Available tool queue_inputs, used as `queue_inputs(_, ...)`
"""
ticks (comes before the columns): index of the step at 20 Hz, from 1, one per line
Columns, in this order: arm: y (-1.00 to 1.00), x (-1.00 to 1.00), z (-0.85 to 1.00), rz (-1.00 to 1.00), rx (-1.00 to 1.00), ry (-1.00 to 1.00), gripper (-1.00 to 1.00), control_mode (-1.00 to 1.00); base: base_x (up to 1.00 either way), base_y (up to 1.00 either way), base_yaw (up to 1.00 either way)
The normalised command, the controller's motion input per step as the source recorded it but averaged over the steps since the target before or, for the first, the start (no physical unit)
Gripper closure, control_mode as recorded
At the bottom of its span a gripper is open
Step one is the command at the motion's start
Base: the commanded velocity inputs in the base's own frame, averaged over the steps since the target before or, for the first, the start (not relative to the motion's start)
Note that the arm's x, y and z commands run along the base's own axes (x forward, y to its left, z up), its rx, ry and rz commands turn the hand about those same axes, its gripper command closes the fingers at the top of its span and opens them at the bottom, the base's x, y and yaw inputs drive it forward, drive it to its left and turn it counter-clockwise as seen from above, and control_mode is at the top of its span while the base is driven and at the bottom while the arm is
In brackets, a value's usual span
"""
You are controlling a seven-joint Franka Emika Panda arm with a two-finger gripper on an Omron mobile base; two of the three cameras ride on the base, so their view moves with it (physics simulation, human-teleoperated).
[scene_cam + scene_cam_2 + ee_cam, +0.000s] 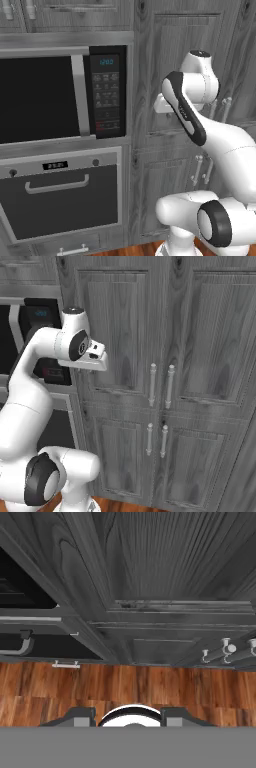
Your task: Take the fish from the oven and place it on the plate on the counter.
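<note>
The oven (60,197) sits low on the left under the microwave, its dark glass door shut and its bar handle (57,185) across the top. Its handle end also shows at the left edge of the hand view as the oven (20,643). The fish is hidden, and the plate and the counter are out of view. My gripper (129,718) is held up in front of the grey cabinet doors, to the right of the oven and well above it. Its fingertips (82,717) stand apart with nothing between them. The white hand (95,357) is well short of the cabinet front.
A black-doored microwave (40,97) with a keypad is built in above the oven. Tall grey wood cabinet doors (165,331) with paired bar handles (161,385) fill the right side. Brown wood floor (125,687) lies below.
</note>
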Motion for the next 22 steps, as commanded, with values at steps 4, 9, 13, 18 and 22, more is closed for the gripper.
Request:
queue_inputs(4, 0.04, -0.26, -0.1, 0.0, 0.0, 0.0, -1.0, -1.0, 0.0, 0.0, 0.0)
queue_inputs(9, 0.62, -0.48, -0.07, 0.01, -0.11, 0.0, -1.0, -1.0, 0.0, 0.0, 0.0)
queue_inputs(13, 1.0, -0.48, -0.02, 0.11, -0.32, -0.03, -1.0, -1.0, 0.0, 0.0, 0.0)
queue_inputs(18, 1.0, -0.31, -0.03, 0.21, -0.25, -0.08, -1.0, -1.0, 0.0, 0.0, 0.0)
queue_inputs(22, 1.0, -0.33, -0.11, 0.26, -0.21, -0.08, -1.0, -1.0, 0.0, 0.0, 0.0)
